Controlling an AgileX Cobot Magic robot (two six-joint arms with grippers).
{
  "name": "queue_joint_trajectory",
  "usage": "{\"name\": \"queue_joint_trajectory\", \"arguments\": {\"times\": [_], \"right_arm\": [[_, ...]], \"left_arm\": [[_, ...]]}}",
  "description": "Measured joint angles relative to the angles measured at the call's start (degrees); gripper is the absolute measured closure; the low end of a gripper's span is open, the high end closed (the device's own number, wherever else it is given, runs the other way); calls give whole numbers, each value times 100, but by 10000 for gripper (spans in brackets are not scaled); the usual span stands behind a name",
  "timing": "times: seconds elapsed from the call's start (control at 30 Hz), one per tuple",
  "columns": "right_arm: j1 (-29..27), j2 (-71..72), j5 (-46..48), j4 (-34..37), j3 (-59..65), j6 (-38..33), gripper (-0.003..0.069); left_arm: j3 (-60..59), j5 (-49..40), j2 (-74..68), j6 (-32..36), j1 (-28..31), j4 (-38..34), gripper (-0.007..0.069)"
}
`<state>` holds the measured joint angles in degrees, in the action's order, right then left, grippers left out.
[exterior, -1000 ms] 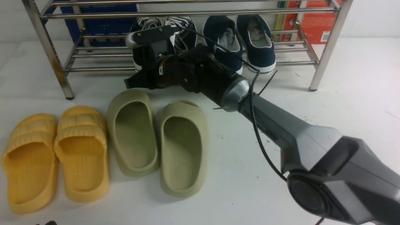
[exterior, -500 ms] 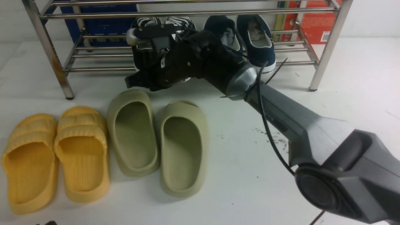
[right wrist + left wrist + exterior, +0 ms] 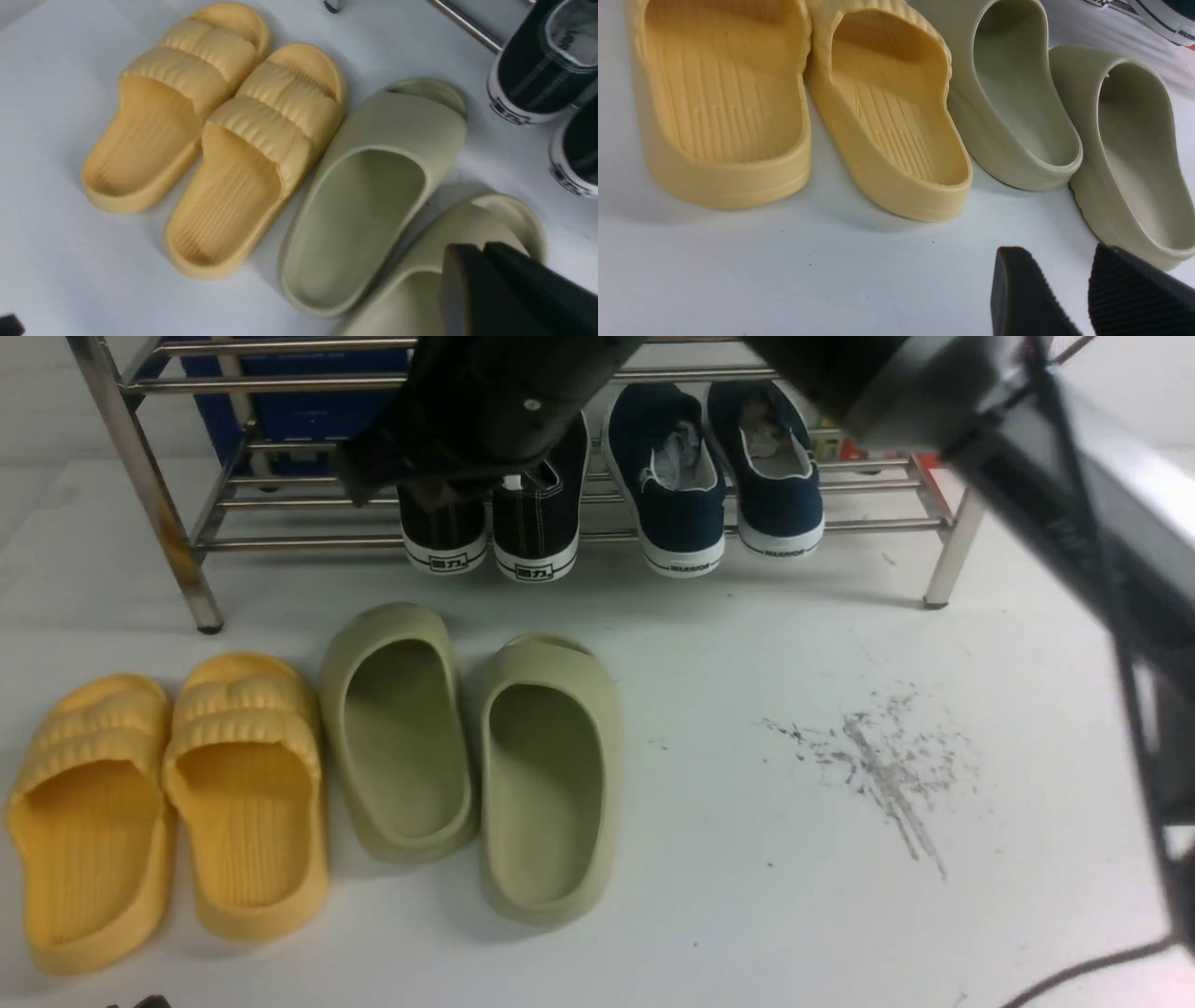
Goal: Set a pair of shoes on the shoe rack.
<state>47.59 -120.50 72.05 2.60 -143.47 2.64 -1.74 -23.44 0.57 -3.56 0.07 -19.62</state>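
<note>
The pair of shoes, two black sneakers (image 3: 443, 527) (image 3: 537, 518), stands side by side on the lower rods of the shoe rack (image 3: 140, 467), with white heels toward me. They also show in the right wrist view (image 3: 537, 74). My right arm (image 3: 495, 401) hangs high in front of the rack, above the sneakers and apart from them. My right gripper (image 3: 481, 252) has its fingers together with nothing between them. My left gripper (image 3: 1057, 249) is low over the table near the slides, open and empty.
Navy slip-ons (image 3: 667, 476) (image 3: 770, 467) sit on the same shelf, right of the sneakers. Yellow slides (image 3: 89, 821) (image 3: 247, 793) and olive slides (image 3: 397, 728) (image 3: 546, 775) lie on the white table in front. Dark scuff marks (image 3: 878, 765) are at the right.
My right arm has risen up and away from the black sneakers, which stay on the rack with their heels now showing. The slides have not moved.
</note>
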Motion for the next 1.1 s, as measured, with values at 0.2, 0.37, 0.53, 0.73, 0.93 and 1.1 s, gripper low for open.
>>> {"name": "queue_joint_trajectory", "arguments": {"times": [0.2, 0.37, 0.53, 0.73, 0.93, 1.1], "right_arm": [[44, 1888, 17, -345, 2358, 205, 580], [44, 3081, 51, -534, 3677, 376, 575], [44, 3735, 55, -620, 4157, 391, 579], [44, 4205, 55, -615, 4201, -312, 662], [-584, 5220, -36, -325, 5593, -466, 662], [-2014, 6978, -1242, 96, 8231, -578, 662]], "left_arm": [[0, 0, 0, 0, 0, 0, 386], [0, 0, 0, 0, 0, 0, 386], [0, 0, 0, 0, 0, 0, 386], [0, 0, 0, 0, 0, 0, 386], [0, 0, 0, 0, 0, 0, 386], [0, 0, 0, 0, 0, 0, 386]]}}
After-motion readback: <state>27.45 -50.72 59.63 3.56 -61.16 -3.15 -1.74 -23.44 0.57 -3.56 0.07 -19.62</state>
